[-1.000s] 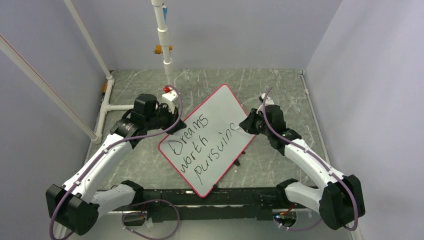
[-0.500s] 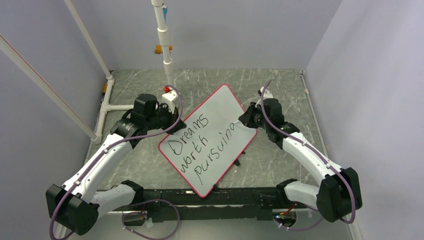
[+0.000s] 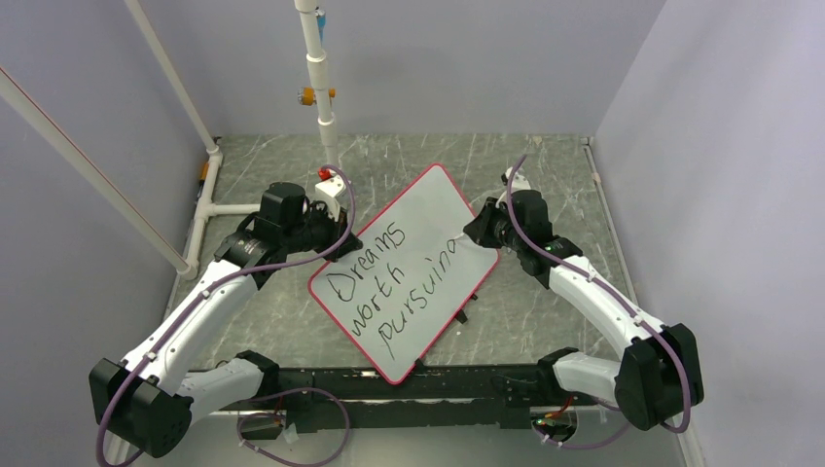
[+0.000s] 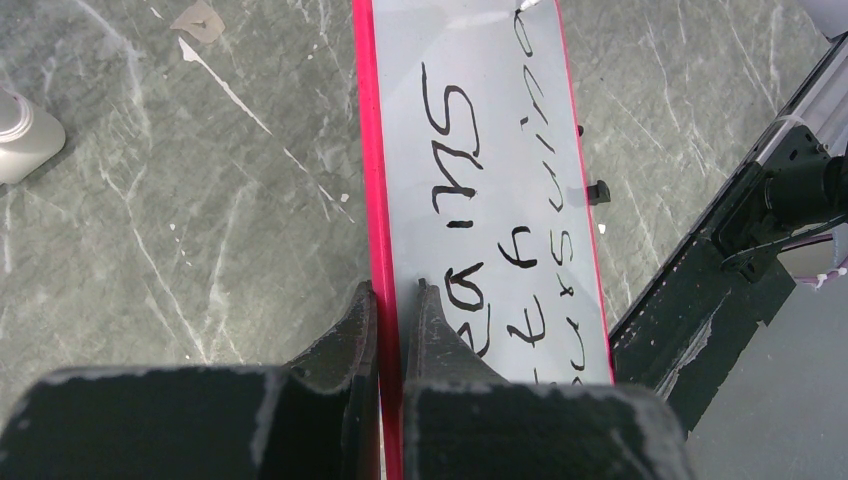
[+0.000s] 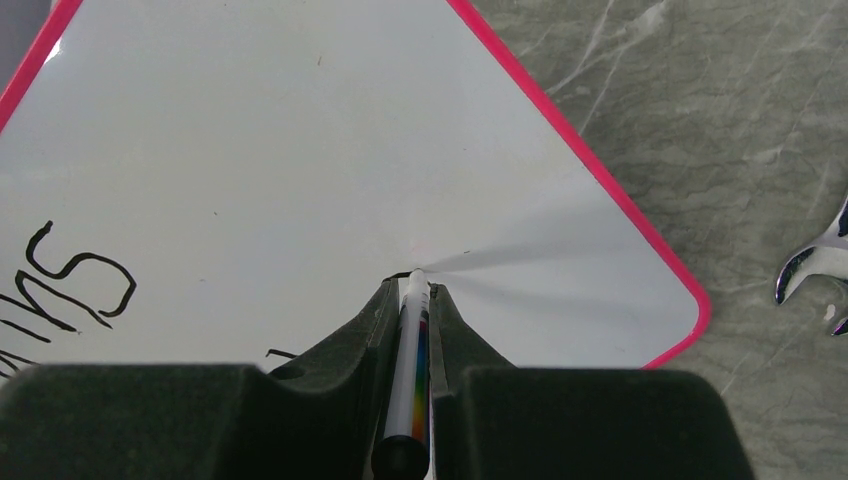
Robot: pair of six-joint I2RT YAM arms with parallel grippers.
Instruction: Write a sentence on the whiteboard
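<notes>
The large flat white whiteboard (image 3: 428,209) with rounded corners and a thin red rim is held cornerwise above the middle of the grey-green marbled table (image 3: 545,165), between the two arms. It looks like a thin, stiff and light panel with a glossy, slippery face. It would probably shift under the push of a pen unless it is pinned, and the rim is the sensible place to take hold of it, since a grip there stays clear of the ink. The left hand (image 4: 392,292) does just that, clenched on the red rim at the board's left edge, one finger above and one below. That edge is lifted well off the table.

The right hand (image 5: 412,285) is clamped on a slim white marker pen (image 5: 410,340) with a rainbow stripe, its tip touching the board near the right corner. The black handwritten sentence (image 3: 389,282) runs in three slanted lines, "Dreams worth pursuing", and the last letter appears unfinished. Fresh ink would likely smear if brushed.
</notes>
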